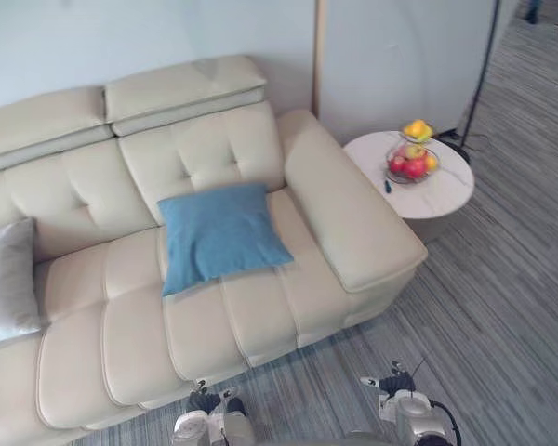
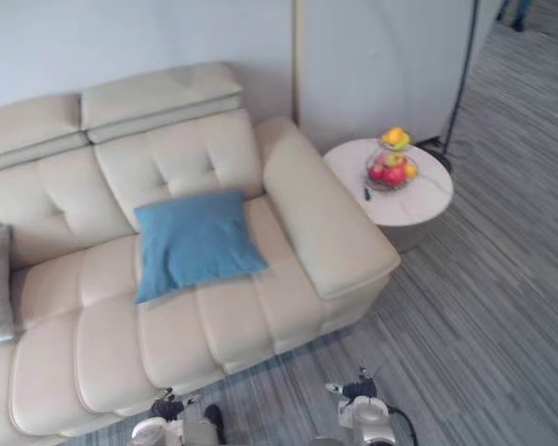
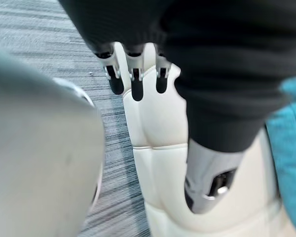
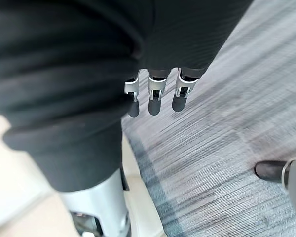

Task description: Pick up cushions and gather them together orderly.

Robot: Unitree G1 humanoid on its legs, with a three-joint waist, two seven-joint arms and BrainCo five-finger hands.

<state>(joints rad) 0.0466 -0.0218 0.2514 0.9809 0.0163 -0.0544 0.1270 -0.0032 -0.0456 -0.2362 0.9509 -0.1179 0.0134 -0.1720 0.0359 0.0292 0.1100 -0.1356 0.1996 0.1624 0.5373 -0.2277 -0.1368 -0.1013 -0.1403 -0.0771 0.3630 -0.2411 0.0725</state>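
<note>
Cushions are both on the sofa (image 1: 260,316), well apart, neither one held. Blue cushion (image 1: 221,234) is on the right-hand part of the seat, top edge against the tufted backrest (image 1: 205,149), turned a bit askew. It is just beside the armrest (image 1: 353,218); can't tell if it touches. Grey cushion (image 1: 7,279) is at the far left end of the seat, propped against the backrest and partly cut off by the view edge. Bare seat panels lie between the two. Left robot hand (image 3: 134,81): fingers straight and side by side, thumb (image 3: 209,190) apart from them, nothing in the grip. It hangs over the sofa's front edge where cream upholstery meets the striped grey carpet (image 3: 49,44), with a strip of the blue cushion showing off to one side. Right robot hand (image 4: 155,96): same state, fingers straight and loose, holding nothing, hanging above the carpet with the sofa's lower edge just beside it. Right of the armrest is a round white tabletop (image 1: 446,200) carrying a wire fruit basket (image 1: 411,165) with red and yellow fruit inside, plus a small dark item (image 1: 388,186) lying near the basket. A thin black pole (image 1: 486,65) rises behind the tabletop, against the pale wall panel (image 1: 391,56).
</note>
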